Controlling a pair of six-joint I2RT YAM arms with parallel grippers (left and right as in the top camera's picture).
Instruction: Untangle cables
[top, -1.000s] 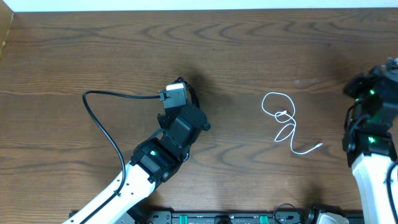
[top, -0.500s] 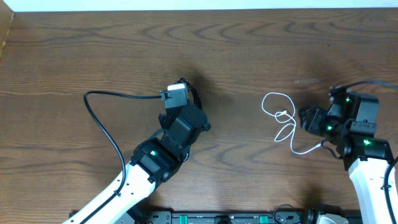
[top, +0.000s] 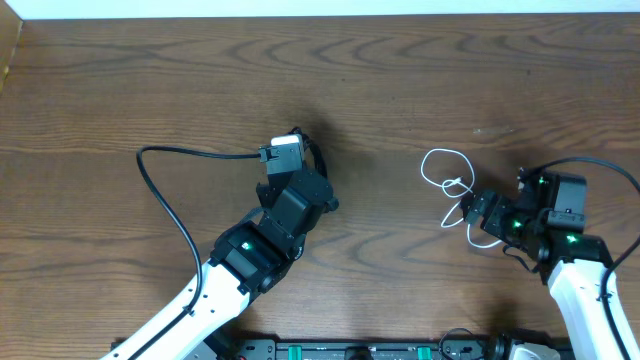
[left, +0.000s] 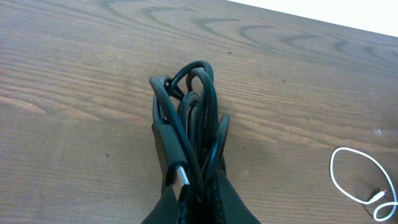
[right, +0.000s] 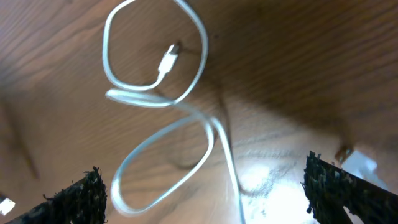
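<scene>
At the right of the overhead frame, the right gripper (top: 480, 212) has been moved over the white cable (right: 149, 101) and its jaws have been opened wide, so a grasp is probably being prepared. In the left wrist view the black cables (left: 194, 118) are seen clamped as a bundle by the closed left gripper (left: 194, 200).

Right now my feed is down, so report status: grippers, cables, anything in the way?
Left gripper shut on the black cables, bunched. Right gripper open over the white cable, not gripping. Nothing seen blocking either arm.
</scene>
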